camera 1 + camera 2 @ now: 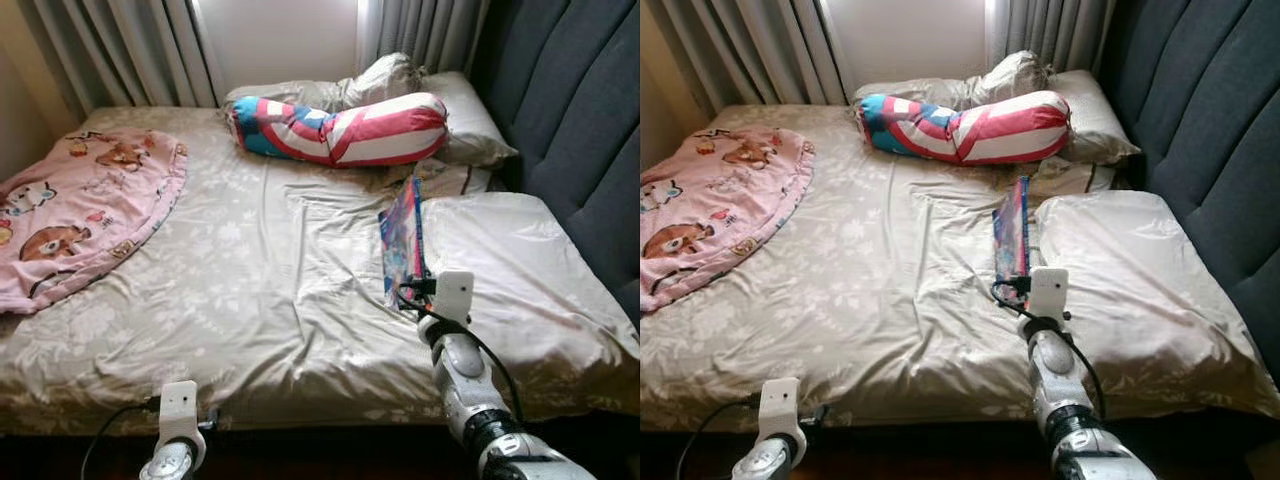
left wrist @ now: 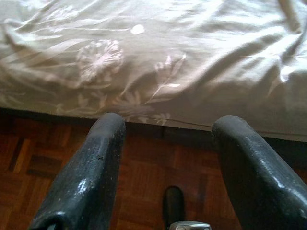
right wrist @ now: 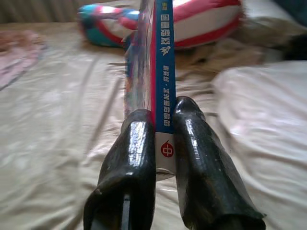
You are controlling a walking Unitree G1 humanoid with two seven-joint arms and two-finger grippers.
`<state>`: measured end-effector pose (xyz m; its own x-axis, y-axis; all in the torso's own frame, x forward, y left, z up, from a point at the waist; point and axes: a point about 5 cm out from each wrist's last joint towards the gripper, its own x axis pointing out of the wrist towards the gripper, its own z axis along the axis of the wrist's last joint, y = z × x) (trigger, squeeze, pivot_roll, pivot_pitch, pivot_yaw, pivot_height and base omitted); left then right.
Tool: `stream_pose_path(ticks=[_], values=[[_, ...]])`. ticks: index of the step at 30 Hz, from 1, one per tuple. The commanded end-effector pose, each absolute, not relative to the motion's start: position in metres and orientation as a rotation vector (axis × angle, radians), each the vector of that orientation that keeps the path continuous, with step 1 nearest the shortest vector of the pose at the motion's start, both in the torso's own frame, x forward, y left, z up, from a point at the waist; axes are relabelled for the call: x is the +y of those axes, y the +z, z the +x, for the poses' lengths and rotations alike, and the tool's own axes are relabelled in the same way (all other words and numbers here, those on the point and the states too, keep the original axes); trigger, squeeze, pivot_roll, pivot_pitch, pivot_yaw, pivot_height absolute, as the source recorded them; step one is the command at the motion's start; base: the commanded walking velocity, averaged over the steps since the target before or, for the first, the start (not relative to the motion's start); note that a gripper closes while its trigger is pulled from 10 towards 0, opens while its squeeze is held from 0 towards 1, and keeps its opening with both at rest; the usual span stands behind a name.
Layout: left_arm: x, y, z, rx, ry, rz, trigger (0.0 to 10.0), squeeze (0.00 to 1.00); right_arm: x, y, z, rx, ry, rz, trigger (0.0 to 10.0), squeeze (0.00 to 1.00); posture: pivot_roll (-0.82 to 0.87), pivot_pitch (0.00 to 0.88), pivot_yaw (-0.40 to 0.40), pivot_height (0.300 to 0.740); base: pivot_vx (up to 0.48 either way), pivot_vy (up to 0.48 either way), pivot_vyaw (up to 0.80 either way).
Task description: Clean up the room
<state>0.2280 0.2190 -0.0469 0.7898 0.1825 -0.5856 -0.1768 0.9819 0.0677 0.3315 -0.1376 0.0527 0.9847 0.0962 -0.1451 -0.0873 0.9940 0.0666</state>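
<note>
My right arm [image 1: 470, 385] is silver, ribbed near the wrist, with a white camera block and a looping black cable. My left arm [image 1: 172, 455] matches. Fingers [image 3: 125, 172] are glossy black, rounded and slightly scuffed.

Grey pleated curtains [image 1: 120, 50] behind the bed, dark blue padded headboard [image 1: 580, 120], brown wooden parquet floor [image 2: 144, 177]

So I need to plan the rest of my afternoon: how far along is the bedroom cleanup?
Early on, by the look of it. In hand: the right hand is shut on a book, held on edge above the bed sheet. The left hand is open and idle at the bed's edge. Left: the pink blanket lies crumpled at one corner, and the striped bolster and pillows sit in a heap.
</note>
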Motion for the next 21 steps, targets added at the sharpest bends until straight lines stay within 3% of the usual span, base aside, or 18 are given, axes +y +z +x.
stream_pose_path(ticks=[1, 9, 21], values=[[0.2240, -0.0486, 0.2248, 0.652, 0.206, 0.008, 10.0, 0.00, -0.1341, 0.0649, 0.3384, 0.095, 0.109, 0.053, 10.0, 0.00, 0.00, 0.031, -0.008, 0.740, 0.000, 0.000, 0.00], [0.2242, -0.0492, 0.2240, 0.657, 0.203, 0.007, 10.0, 0.00, -0.1326, 0.0642, 0.3379, 0.099, 0.117, 0.043, 10.0, 0.00, 0.00, 0.033, -0.008, 0.740, 0.000, 0.000, 0.00], [0.2236, -0.0494, 0.2239, 0.658, 0.200, 0.006, 10.0, 0.00, -0.1332, 0.0640, 0.3378, 0.101, 0.112, 0.041, 10.0, 0.00, -0.01, 0.034, -0.008, 0.740, 0.309, 0.000, 0.00]])
